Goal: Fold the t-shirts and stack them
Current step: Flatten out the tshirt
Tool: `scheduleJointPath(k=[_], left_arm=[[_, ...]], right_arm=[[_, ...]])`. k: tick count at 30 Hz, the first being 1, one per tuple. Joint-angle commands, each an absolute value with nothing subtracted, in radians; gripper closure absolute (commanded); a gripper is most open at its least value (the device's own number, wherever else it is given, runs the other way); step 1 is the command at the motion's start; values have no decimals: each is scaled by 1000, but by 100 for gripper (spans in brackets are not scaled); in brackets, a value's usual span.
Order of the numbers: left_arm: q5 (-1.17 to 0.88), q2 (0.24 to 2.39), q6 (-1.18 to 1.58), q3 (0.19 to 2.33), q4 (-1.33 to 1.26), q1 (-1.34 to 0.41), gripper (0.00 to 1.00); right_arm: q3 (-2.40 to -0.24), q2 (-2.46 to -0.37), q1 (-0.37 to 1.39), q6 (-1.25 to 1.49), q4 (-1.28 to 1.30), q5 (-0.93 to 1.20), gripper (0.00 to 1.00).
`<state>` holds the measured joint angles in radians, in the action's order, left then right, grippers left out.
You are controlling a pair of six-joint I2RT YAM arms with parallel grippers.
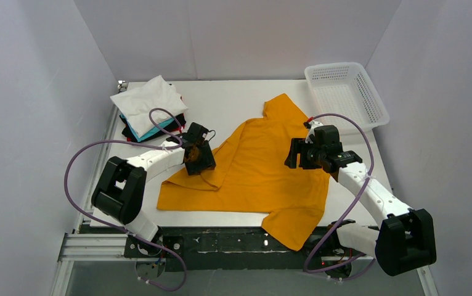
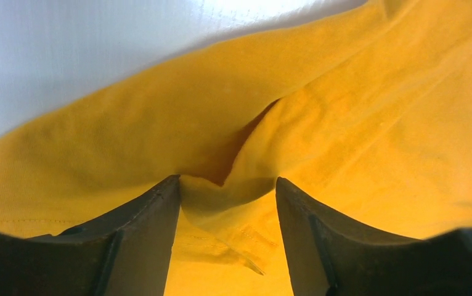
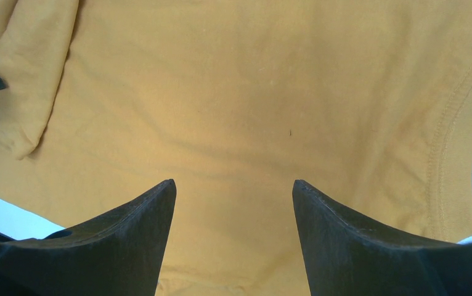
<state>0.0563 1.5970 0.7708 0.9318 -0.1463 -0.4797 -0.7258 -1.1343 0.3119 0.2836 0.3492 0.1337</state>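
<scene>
The orange-yellow shirt (image 1: 255, 169) lies spread in the middle of the table (image 1: 233, 98), with a raised fold at its left side and one sleeve hanging over the near edge. The folded t-shirts (image 1: 150, 108), white on top, are piled at the far left. The left tool (image 2: 227, 178) is open, with a ridge of cloth bunched between its fingers but not pinched. The right tool (image 3: 234, 180) is also open, low over flat cloth, holding nothing. I judge the shirt to be light, soft and limp, not fragile and not slippery. It will probably sag and drag when lifted. It is better to take it at a stitched edge, with the two tools well apart, so that the fold line stays straight.
</scene>
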Motion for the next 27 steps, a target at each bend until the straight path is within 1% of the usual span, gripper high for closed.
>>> scheduleJointPath(k=[1, 3, 5, 8, 10, 11, 15, 18, 21, 27], left_arm=[[63, 1600, 751, 973, -27, -477, 46], [70, 1590, 747, 974, -11, -477, 48], [71, 1581, 742, 972, -9, -477, 53], [61, 1590, 722, 980, -7, -477, 76], [69, 1607, 705, 1009, 43, -477, 95], [77, 1613, 700, 1026, 64, -477, 100], [129, 1617, 647, 1070, 92, -477, 100], [183, 1631, 562, 1148, 134, -469, 100], [207, 1685, 494, 1241, 182, -433, 100], [180, 1842, 393, 1412, 172, -317, 100]], right_arm=[[-762, -1138, 314, 276, 350, 129, 23], [-763, -1140, 313, 277, 350, 129, 23], [-764, -1142, 313, 276, 349, 128, 23], [-765, -1148, 314, 276, 350, 128, 23], [-764, -1153, 313, 276, 351, 130, 23], [-764, -1155, 313, 276, 351, 128, 23], [-767, -1175, 314, 274, 350, 131, 23], [-770, -1188, 313, 276, 356, 144, 23], [-771, -1205, 313, 273, 354, 137, 23], [-796, -1257, 313, 262, 374, 119, 23]])
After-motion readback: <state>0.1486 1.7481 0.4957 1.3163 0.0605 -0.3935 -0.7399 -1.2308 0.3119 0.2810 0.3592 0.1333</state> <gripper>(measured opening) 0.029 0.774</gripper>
